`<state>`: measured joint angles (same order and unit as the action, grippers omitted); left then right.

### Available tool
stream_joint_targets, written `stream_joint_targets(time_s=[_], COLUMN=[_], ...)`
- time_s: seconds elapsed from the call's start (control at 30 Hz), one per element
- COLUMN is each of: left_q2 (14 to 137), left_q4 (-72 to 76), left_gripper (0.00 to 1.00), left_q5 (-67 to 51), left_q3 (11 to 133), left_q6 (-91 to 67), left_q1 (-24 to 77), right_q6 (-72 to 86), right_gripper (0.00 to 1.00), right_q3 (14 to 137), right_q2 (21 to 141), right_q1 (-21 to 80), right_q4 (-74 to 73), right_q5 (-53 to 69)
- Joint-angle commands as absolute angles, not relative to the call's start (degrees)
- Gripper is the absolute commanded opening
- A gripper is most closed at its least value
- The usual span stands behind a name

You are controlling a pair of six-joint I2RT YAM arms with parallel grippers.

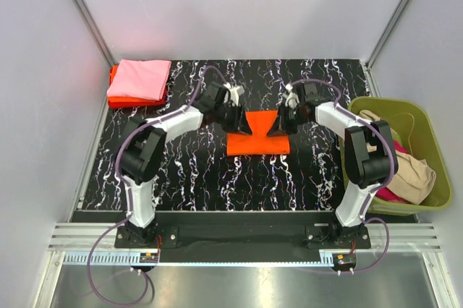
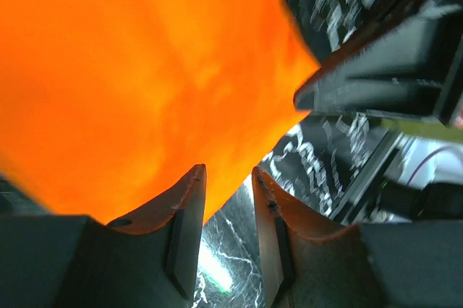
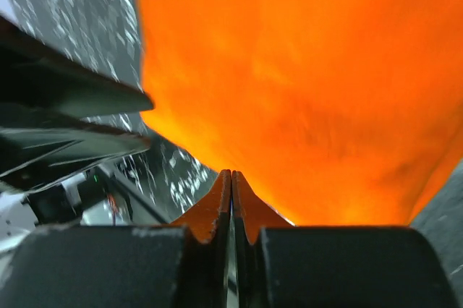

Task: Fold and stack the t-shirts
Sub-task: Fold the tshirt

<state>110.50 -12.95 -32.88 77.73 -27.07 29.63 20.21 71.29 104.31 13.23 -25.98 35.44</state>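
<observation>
Marbled black table (image 1: 188, 178) had two folded shirts (image 1: 139, 80) stacked far left and more shirts (image 1: 416, 178) waiting in the basket (image 1: 427, 116), so plenty left. Orange shirt (image 1: 258, 143) sat mid-table, half folded. The right gripper (image 3: 231, 174) was shut above it, and the left gripper (image 2: 226, 170) had its jaws slightly apart at its edge.

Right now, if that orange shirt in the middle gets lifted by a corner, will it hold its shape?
Probably not: the orange t-shirt looks floppy. Thin cloth, so likely light.
</observation>
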Motion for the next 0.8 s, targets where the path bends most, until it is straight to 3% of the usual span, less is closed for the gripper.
stream_joint_targets(time_s=[0.0,0.2,0.5,0.77], left_q2=[113.9,115.7,110.8,110.5], left_q4=[-10.4,-11.2,-12.6,-12.6], left_gripper=[0.36,0.36,0.36,0.36], left_q5=[-32.5,-28.7,-31.8,-29.2], left_q3=[74.8,72.2,75.5,73.2], left_q6=[-27.2,-24.9,-26.7,-26.6], left_q1=[30.3,30.2,30.9,32.7], right_q6=[21.2,18.2,20.7,21.1], right_gripper=[0.06,0.06,0.07,0.08], right_q3=[67.1,62.4,65.5,66.3], right_q2=[103.5,106.6,100.0,104.3], right_q1=[13.4,13.3,13.4,14.2], right_q4=[-23.9,-23.8,-25.0,-23.6], right_q5=[39.0,33.9,38.8,41.2])
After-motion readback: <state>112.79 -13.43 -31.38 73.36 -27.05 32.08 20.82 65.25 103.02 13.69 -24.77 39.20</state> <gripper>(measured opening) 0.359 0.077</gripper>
